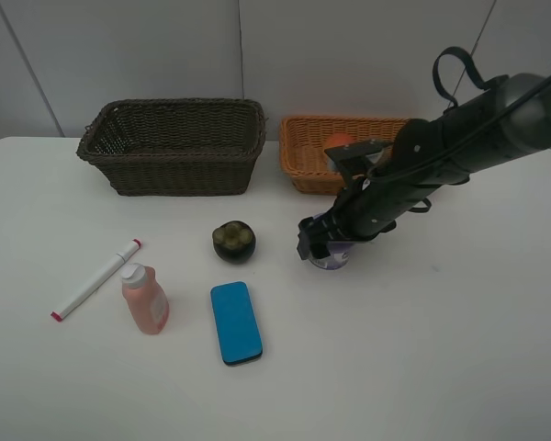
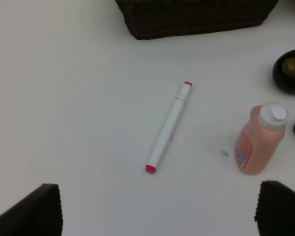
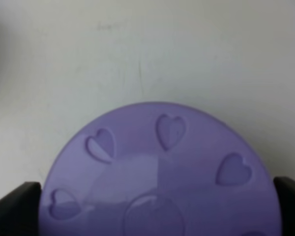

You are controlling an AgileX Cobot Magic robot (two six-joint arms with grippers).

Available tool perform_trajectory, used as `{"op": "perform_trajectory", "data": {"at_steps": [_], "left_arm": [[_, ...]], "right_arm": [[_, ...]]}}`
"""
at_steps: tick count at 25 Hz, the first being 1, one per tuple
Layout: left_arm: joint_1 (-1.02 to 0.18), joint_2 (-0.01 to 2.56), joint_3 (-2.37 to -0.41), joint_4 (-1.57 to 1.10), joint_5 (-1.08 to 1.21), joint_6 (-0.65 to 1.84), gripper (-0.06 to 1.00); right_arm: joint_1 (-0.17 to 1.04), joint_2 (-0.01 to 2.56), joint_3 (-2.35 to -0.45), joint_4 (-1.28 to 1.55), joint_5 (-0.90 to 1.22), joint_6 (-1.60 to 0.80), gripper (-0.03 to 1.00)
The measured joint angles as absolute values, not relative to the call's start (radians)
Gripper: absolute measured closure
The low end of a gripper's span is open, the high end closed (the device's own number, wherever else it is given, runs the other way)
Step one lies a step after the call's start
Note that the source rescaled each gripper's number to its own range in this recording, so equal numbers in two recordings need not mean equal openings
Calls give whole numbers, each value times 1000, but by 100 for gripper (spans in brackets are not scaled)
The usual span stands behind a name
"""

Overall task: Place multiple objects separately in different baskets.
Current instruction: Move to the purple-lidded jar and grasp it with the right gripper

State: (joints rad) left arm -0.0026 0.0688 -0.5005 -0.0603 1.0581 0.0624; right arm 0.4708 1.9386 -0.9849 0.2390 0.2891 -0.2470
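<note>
Right tool is set down over the purple-lidded tub, jaws spread wide.
White counter: the dark brown basket is placed at the back, with the light orange basket just beside it; an orange-red fruit is seen inside the orange one, partly hidden by the arm. The tub is flanked by the right tool's fingers at its lid edge; contact cannot be told. Left tool is held apart above the bare counter near the marker. Flat blue block, pink bottle and the marker are laid out at the front, with the dark mangosteen between the block and the dark basket.
</note>
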Motion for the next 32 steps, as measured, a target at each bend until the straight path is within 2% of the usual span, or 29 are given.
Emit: {"op": "perform_trajectory", "data": {"at_steps": [2,3,4,5,32], "left_arm": [[-3,69,-500,-60,1058,62,-6],[-3,69,-500,-60,1058,62,-6],[-3,69,-500,-60,1058,62,-6],[-3,69,-500,-60,1058,62,-6],[-3,69,-500,-60,1058,62,-6]], "right_arm": [[471,1939,-985,239,289,-247,11],[471,1939,-985,239,289,-247,21],[471,1939,-985,239,289,-247,38],[471,1939,-985,240,289,-247,46],[471,1936,-985,240,293,-247,46]]}}
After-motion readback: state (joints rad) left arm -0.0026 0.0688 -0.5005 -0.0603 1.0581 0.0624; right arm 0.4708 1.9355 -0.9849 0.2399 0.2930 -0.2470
